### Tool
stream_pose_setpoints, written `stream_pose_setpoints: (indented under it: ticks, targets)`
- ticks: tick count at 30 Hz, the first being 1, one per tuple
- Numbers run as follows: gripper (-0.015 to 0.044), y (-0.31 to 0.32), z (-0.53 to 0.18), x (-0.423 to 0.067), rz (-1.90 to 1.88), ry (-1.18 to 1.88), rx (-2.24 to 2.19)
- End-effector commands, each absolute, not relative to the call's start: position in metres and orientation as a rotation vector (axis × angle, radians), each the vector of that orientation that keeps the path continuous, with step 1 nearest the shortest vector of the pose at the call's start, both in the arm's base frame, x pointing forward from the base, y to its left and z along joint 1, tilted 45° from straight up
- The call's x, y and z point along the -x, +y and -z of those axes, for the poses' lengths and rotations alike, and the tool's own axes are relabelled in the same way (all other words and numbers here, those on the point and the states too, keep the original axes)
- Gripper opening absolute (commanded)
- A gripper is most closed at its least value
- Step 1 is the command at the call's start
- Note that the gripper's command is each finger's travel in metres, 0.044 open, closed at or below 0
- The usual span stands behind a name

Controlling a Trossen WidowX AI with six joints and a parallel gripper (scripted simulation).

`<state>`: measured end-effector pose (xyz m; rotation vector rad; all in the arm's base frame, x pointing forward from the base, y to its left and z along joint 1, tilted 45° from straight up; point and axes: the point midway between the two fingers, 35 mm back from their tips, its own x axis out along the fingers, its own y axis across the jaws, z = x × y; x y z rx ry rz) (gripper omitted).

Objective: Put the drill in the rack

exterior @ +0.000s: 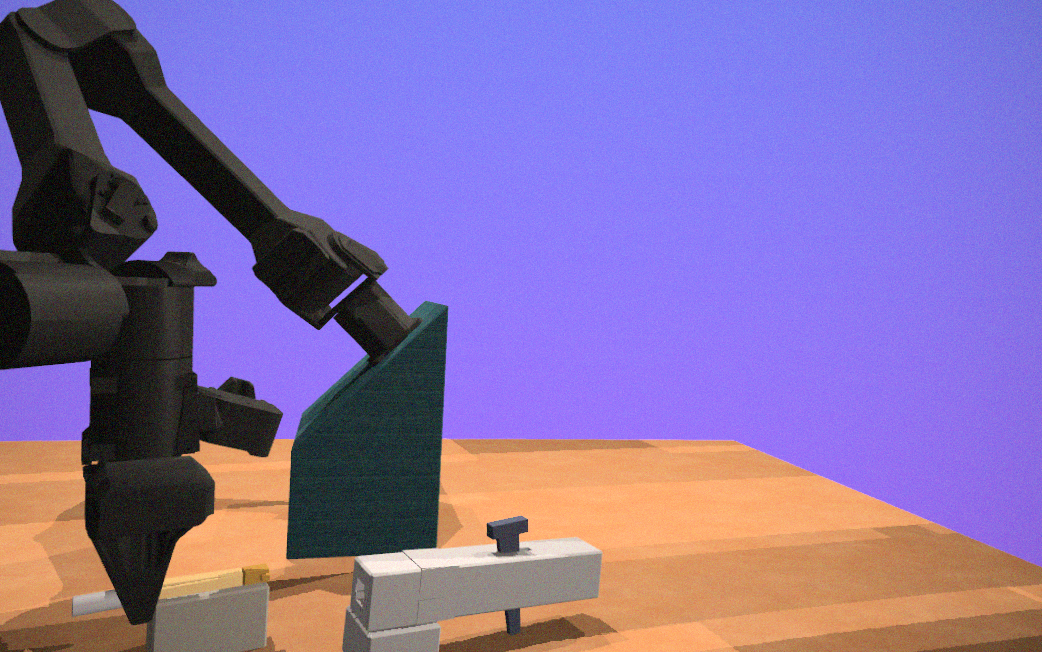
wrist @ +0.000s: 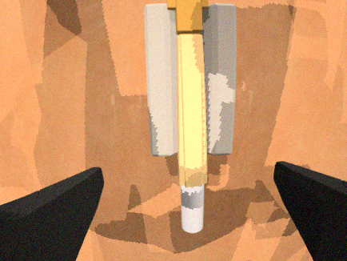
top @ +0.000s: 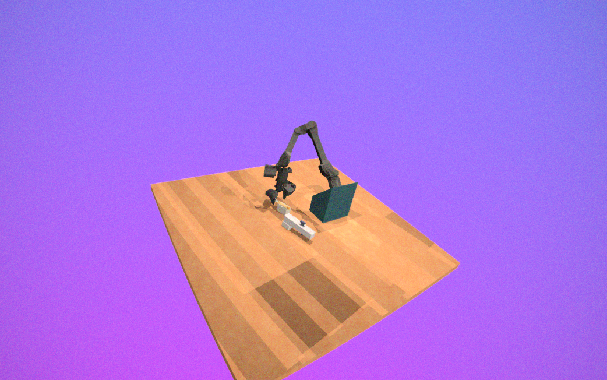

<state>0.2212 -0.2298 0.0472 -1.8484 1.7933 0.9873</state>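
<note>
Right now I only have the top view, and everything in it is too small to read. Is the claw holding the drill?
Observer: No. In the wrist view the dark claw is open wide, its fingers on either side of the yellow bar-shaped drill, not touching it.
Operator: Where does the drill lie?
Observer: Along the middle of the pale grey block rack, between its two halves, with its grey tip sticking out toward the claw.
Operator: And the key?
Observer: In the exterior view the dark blue T-shaped key stands upright through the long light grey housing, its stem showing below.
</note>
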Motion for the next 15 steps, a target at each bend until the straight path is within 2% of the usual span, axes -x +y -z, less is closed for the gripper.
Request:
stream_pose_setpoints:
  ticks: [1,11,15]
  targets:
    - [0.044,-0.22,-0.062,-0.224,-0.965,1.798,1.849]
    - [0.044,-0.205,-0.082,-0.227,-0.965,1.797,1.849]
    - [0.044,-0.234,-0.097,-0.211,-0.79,1.819,1.731]
